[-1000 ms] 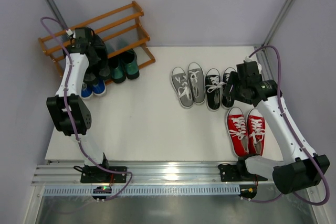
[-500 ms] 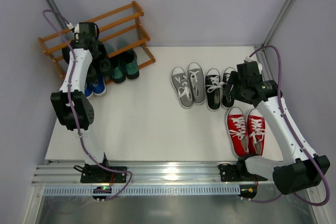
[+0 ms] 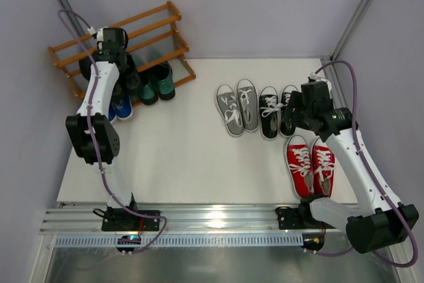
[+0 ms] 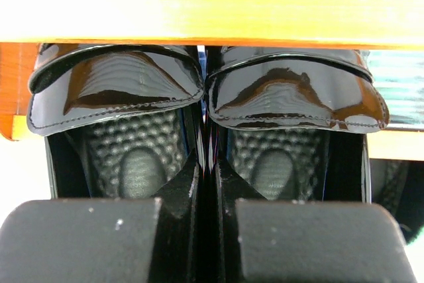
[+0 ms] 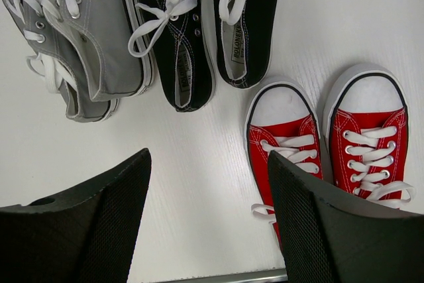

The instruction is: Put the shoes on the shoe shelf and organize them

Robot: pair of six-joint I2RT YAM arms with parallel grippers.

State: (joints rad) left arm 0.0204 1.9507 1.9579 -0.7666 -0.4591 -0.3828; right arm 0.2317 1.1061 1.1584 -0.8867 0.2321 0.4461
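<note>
While the left gripper point(image 4: 212, 187) was closed narrow, its fingers point(image 4: 182, 183) pinched the adjoining inner walls of the black loafers point(image 4: 116, 91) and so held the pair side by side. The glossy toes of both loafers lay under an orange rail of the shelf point(image 4: 212, 4). Their dimpled insoles faced the wrist camera. Which tier the pair met could not be told.

In the top view the left arm reached to the front of the shelf point(image 3: 152, 21), which stood at the far left corner of the table point(image 3: 192, 157). The blue sneakers point(image 3: 120, 108) sat at the low front of the shelf, just left of the green loafers point(image 3: 157, 82). Both pairs had their heels toward the arms.

The right gripper point(image 5: 209, 217) hung above the table with its fingers spread wide and nothing between them. The grey sneakers point(image 5: 79, 44) lay to the far left of it. The black-and-white sneakers point(image 5: 179, 44) lay just beside them, toes toward the far edge. The red sneakers point(image 5: 331, 144) lay nearer the arm bases, toes pointing away.

From above, these three pairs stood well apart from the shelf, on the right half of the table. The right gripper point(image 3: 293, 117) covered part of the right-hand black-and-white shoe.
</note>
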